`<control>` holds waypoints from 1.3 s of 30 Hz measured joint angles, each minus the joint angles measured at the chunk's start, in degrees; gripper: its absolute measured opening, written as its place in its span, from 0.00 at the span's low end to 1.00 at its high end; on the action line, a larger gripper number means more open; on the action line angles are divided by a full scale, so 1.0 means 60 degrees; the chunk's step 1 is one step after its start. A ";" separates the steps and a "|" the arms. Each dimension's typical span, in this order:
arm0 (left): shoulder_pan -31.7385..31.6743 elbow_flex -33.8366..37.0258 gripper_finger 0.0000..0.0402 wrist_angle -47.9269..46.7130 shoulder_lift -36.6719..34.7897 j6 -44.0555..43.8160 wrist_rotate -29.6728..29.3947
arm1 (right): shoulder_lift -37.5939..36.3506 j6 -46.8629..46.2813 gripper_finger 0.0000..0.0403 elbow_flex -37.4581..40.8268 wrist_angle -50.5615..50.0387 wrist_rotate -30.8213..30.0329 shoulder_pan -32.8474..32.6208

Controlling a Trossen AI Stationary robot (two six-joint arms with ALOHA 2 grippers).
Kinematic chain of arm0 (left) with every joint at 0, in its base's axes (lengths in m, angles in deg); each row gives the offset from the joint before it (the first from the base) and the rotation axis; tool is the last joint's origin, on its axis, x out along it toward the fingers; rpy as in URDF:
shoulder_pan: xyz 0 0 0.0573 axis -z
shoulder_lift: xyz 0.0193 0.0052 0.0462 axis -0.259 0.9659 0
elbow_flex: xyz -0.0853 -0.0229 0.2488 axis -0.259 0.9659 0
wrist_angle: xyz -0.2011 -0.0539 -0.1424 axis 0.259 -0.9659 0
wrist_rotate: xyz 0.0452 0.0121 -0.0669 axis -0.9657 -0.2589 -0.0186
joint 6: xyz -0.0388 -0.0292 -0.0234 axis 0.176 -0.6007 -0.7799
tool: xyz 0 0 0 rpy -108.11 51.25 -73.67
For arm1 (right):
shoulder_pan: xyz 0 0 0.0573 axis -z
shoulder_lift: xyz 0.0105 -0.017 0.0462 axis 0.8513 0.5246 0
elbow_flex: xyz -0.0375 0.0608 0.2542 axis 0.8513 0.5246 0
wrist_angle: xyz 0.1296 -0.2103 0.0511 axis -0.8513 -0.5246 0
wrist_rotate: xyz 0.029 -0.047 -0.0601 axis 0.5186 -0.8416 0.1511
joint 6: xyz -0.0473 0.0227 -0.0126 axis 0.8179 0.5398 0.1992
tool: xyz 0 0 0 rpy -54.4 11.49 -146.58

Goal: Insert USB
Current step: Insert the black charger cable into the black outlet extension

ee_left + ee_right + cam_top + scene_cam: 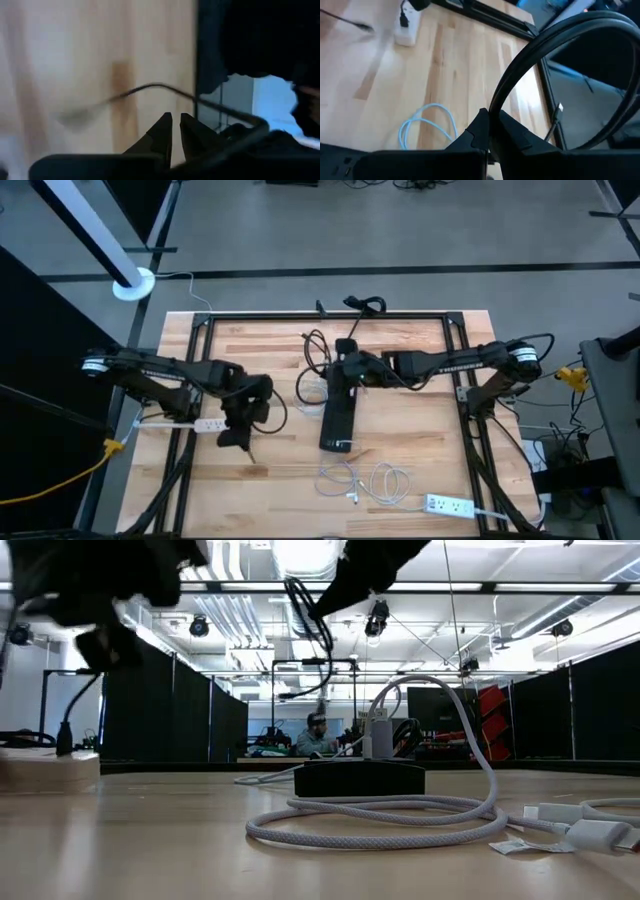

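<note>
A black box-shaped hub (337, 418) lies at the table's middle; in the low view a white plug (378, 736) with a white braided cable (400, 820) stands on the hub (360, 778). My right gripper (347, 366) hovers over the hub's far end, shut on a thick black cable (530, 65). The cable's small plug end (559, 108) dangles free. My left gripper (240, 436) hangs over the table's left part, its fingers (165, 131) slightly open with nothing between them. A thin dark cord (150, 88) runs beyond them. My right gripper pinches the black cable (492, 114) between its two fingertips. From there the cable rises in a wide loop clear of the table and hangs as a slack loop (318, 625) in the low view. Which stretch of the cable it has cannot be told.
A white power strip (196, 423) lies at the left edge by my left arm, another power strip (450, 505) at the near right. Loose white cables (372, 480) are coiled near the front. More black cable (318, 352) lies beyond the hub. A black frame (330, 317) borders the table.
</note>
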 joint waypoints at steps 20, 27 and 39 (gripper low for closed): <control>-0.0109 -0.3178 0.07 0.2131 -0.1026 0.2521 -0.0285 | 0.0000 -0.0234 0.01 0.0795 0.1432 0.1545 0.0171; -0.0128 -0.2619 0.07 0.1088 -0.0534 0.1515 -0.0300 | 0.0000 -0.0694 0.01 0.1029 0.1430 0.1550 0.0171; -0.0179 -0.2993 0.06 -0.3293 -0.0334 0.0633 -0.8977 | -0.0004 -0.1182 0.01 0.1086 0.2444 0.2041 0.0171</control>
